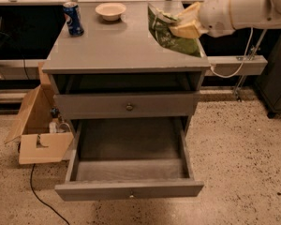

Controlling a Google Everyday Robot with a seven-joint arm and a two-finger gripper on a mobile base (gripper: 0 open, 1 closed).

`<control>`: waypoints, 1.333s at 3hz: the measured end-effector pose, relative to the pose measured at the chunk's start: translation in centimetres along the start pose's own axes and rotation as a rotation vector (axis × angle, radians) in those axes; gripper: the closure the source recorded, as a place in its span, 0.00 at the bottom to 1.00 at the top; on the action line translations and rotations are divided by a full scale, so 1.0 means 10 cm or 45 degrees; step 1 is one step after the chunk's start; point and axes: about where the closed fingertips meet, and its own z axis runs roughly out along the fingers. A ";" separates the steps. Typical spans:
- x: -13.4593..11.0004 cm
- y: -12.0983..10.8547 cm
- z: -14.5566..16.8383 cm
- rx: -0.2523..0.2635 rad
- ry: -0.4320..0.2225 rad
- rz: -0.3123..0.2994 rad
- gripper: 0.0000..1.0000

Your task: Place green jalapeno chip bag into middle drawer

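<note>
My gripper (pixel 182 25) is shut on the green jalapeno chip bag (pixel 167 35) and holds it in the air over the right back part of the grey cabinet top (pixel 112 48). The bag hangs tilted, its lower corner toward the right edge of the top. The middle drawer (pixel 129 165) is the lowest tier of the cabinet. It is pulled out toward me and shows a bare grey floor. Its front panel (pixel 129 190) has a tiny round knob.
A blue soda can (pixel 73 18) and a small white bowl (pixel 110 11) stand at the back of the cabinet top. A shut drawer (pixel 128 106) sits one tier higher. An open cardboard box (pixel 40 130) and a black cable (pixel 40 191) lie on the floor at the left.
</note>
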 end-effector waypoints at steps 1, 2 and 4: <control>0.14 0.13 0.03 -0.028 0.015 0.028 1.00; 0.14 0.25 0.07 -0.040 0.014 0.033 1.00; 0.32 1.00 0.37 -0.131 -0.011 0.075 1.00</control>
